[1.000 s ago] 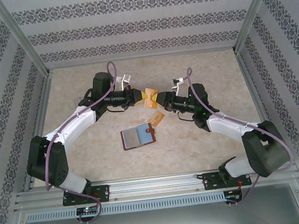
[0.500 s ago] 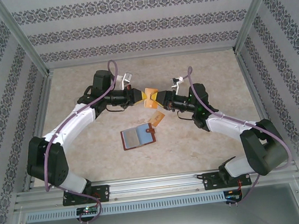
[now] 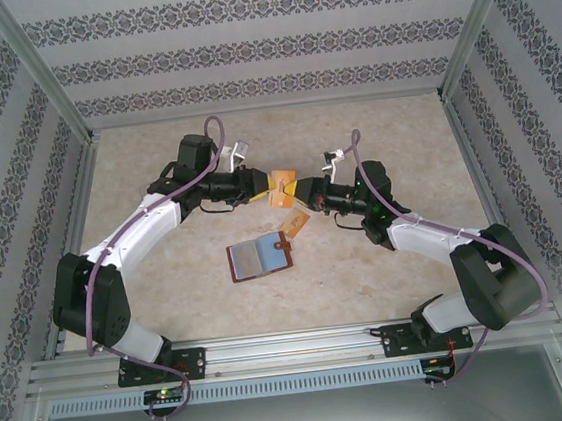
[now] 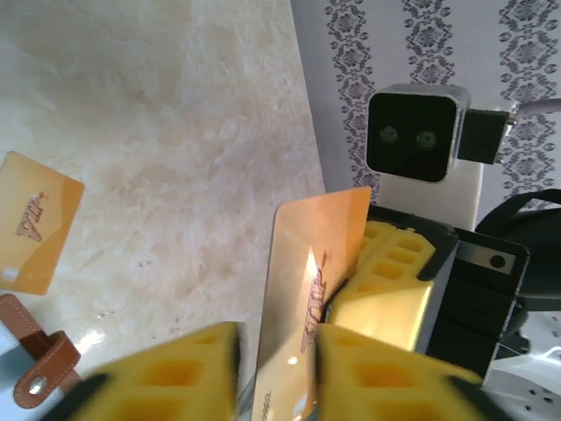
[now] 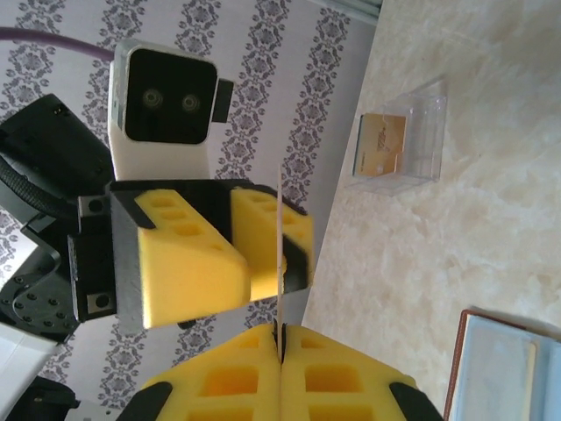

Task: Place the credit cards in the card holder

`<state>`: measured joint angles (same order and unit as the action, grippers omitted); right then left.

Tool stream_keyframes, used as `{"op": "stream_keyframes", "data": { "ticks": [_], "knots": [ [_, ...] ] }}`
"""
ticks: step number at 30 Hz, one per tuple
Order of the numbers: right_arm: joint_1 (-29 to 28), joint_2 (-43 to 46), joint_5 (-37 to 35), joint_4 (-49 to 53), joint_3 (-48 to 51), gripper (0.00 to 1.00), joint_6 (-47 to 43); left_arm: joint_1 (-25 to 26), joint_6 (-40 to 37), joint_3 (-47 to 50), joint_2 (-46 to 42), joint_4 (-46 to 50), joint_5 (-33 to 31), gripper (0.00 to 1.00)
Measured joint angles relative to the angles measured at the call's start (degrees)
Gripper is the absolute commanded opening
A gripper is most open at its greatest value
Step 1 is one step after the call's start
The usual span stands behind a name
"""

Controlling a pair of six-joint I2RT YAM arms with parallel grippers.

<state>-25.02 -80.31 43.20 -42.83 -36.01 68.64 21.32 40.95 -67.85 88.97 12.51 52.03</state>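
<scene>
An orange-tan credit card (image 3: 283, 184) hangs above the table between my two grippers. My right gripper (image 3: 301, 187) is shut on its edge; in the right wrist view the card (image 5: 279, 237) stands edge-on out of the closed yellow pads (image 5: 280, 349). My left gripper (image 3: 265, 181) is open, its fingers standing apart on either side of the card (image 4: 307, 281). A second orange-tan card (image 3: 297, 221) lies flat on the table. The reddish-brown card holder (image 3: 261, 258) lies open just below it, grey-blue pockets facing up.
A clear plastic box (image 5: 396, 140) with another card in it stands on the table beyond the grippers. The holder's snap tab (image 4: 37, 351) lies near the loose card (image 4: 33, 224). Patterned walls enclose the marble-look table (image 3: 394, 138).
My right gripper has shut on the raised card, and my left gripper has opened off it. Both arms have barely moved.
</scene>
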Motion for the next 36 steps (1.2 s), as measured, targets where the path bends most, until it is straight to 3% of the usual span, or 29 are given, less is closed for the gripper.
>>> {"op": "stream_keyframes", "data": {
  "ticks": [3,8,13,19,30,36],
  "knots": [
    [-0.2,0.0,0.2,3.1,0.0,0.0,-1.6,-1.4,-0.3,3.2,-2.1,0.4,-5.2,0.6],
    [-4.9,-2.5,0.4,9.3,0.0,0.0,-6.3,-5.4,-0.3,14.8,-11.0,6.6,-17.4,0.64],
    [-10.8,-8.6,0.6,15.1,-0.1,0.0,-12.5,-5.7,-2.1,18.3,-11.9,14.6,-26.8,0.65],
    [-10.7,-16.9,0.6,21.6,-2.6,0.0,-18.6,-3.1,-3.7,21.6,-11.1,18.4,-33.4,0.58],
    [-10.8,-22.9,-0.3,23.7,-6.2,0.0,-22.6,-0.7,-3.9,22.6,-4.6,15.7,-32.4,0.57],
    [-10.8,-24.2,0.0,21.8,-6.3,0.0,-22.5,-0.3,-3.3,23.9,-2.1,13.3,-30.8,0.49]
  ]
}}
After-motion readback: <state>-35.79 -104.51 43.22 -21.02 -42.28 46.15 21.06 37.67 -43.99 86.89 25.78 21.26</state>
